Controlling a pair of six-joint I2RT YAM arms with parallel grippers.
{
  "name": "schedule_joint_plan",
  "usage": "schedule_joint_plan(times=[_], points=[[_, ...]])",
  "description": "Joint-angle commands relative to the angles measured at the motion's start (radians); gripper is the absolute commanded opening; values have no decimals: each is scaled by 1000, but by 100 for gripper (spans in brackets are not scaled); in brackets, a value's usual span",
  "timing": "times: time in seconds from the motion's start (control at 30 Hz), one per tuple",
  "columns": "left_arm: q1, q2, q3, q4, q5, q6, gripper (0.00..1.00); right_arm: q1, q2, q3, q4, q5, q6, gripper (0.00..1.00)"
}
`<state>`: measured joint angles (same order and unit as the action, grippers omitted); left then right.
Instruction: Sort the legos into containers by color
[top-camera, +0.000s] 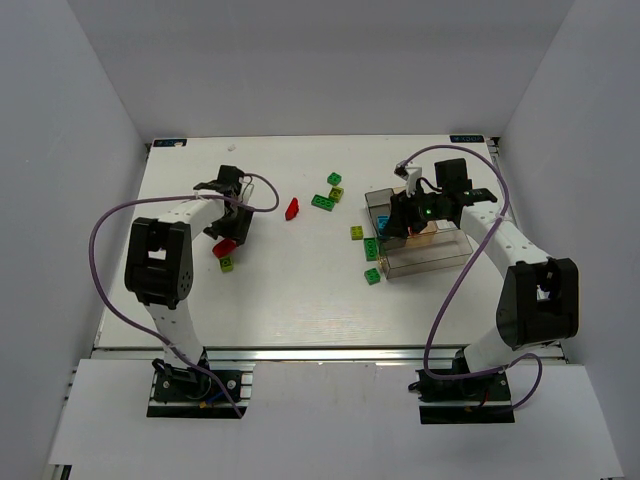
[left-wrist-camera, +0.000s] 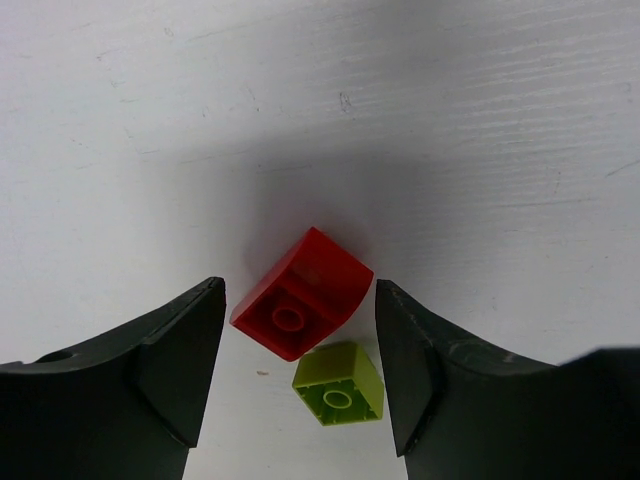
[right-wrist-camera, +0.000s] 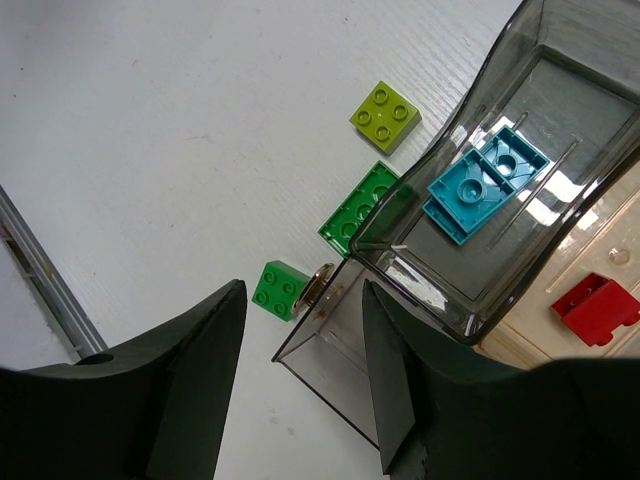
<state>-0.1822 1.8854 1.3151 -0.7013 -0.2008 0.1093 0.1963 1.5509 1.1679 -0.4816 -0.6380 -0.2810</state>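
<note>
My left jaws stand open, low over the left side of the worktop (top-camera: 300, 310). Between them lies a red brick (left-wrist-camera: 303, 292), hollow side up, with a gap to each jaw, so nothing is gripped. A lime brick (left-wrist-camera: 340, 383) lies just beside it on the wrist's side, also underside up. A second red brick (top-camera: 292, 208) sits well apart from these, toward the middle of the worktop.

My right jaws are open as well and hold nothing. They hang at one corner of the box (right-wrist-camera: 440, 300), which stands on the right side of the worktop. That corner shows between them, and I cannot tell whether either jaw touches the wall.

In the box, the smoky compartment holds two blue bricks (right-wrist-camera: 487, 183), one partly on top of the other. The tan compartment next to it holds a boxed red brick (right-wrist-camera: 597, 308).

Outside the box, on the side toward the middle of the worktop, a long green brick (right-wrist-camera: 360, 208) lies right against the wall. A square lime brick (right-wrist-camera: 386, 115) is just beyond it, and a small green brick (right-wrist-camera: 280, 290) lies near the corner.

Farther back there is a cluster close together: a green plate (top-camera: 322, 203), a far green brick (top-camera: 334, 180) and a far lime brick (top-camera: 336, 194).
</note>
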Motion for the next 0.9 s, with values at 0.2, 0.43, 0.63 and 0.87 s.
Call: schedule_joint_plan(times=[0.2,0.43,0.63,0.87], points=[[7,-89,-111,5,67,18,71,-5,-29,32,-11,3,-7,56],[7,-95,-140,11,43,-16,63,-1,-29,39,-15,-2,-6,56],[7,-89,-45,22,58,-149,29,-1,-46,24,-17,-3,-6,56],[-26,-89,104,107,377,-325,5,-5,-81,1,3,23,8,52]])
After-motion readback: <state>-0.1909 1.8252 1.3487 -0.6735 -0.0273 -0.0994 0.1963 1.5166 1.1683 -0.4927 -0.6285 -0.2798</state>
